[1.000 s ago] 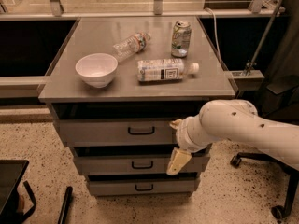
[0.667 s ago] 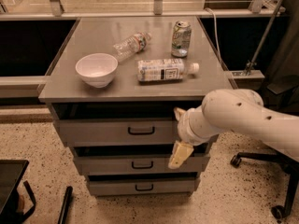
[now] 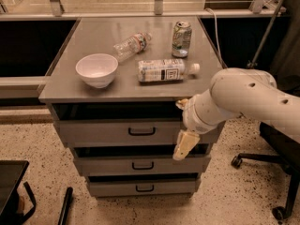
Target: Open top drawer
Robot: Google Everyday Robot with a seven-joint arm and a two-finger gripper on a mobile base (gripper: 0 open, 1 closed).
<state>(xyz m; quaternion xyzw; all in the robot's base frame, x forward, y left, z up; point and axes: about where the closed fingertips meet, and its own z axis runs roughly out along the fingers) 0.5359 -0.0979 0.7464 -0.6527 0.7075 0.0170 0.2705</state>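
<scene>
The top drawer [image 3: 103, 134] is the widest grey front of three in a grey metal cabinet, with a small black pull handle [image 3: 142, 131] at its middle. Its front sits under a dark gap below the cabinet top. My gripper [image 3: 184, 143] hangs in front of the right end of the top drawer, to the right of the handle and apart from it. The white arm [image 3: 243, 100] reaches in from the right. Two narrower drawers [image 3: 140, 165] [image 3: 143, 187] sit below.
On the cabinet top [image 3: 93, 32] stand a white bowl [image 3: 97, 69], a lying clear bottle [image 3: 132, 45], a lying labelled bottle [image 3: 164, 70] and a soda can [image 3: 181, 39]. An office chair base [image 3: 262, 161] is at the right. A black object [image 3: 11, 186] lies at the lower left.
My gripper and arm have risen a little and shifted slightly right in front of the cabinet. The drawers and the things on top have not moved.
</scene>
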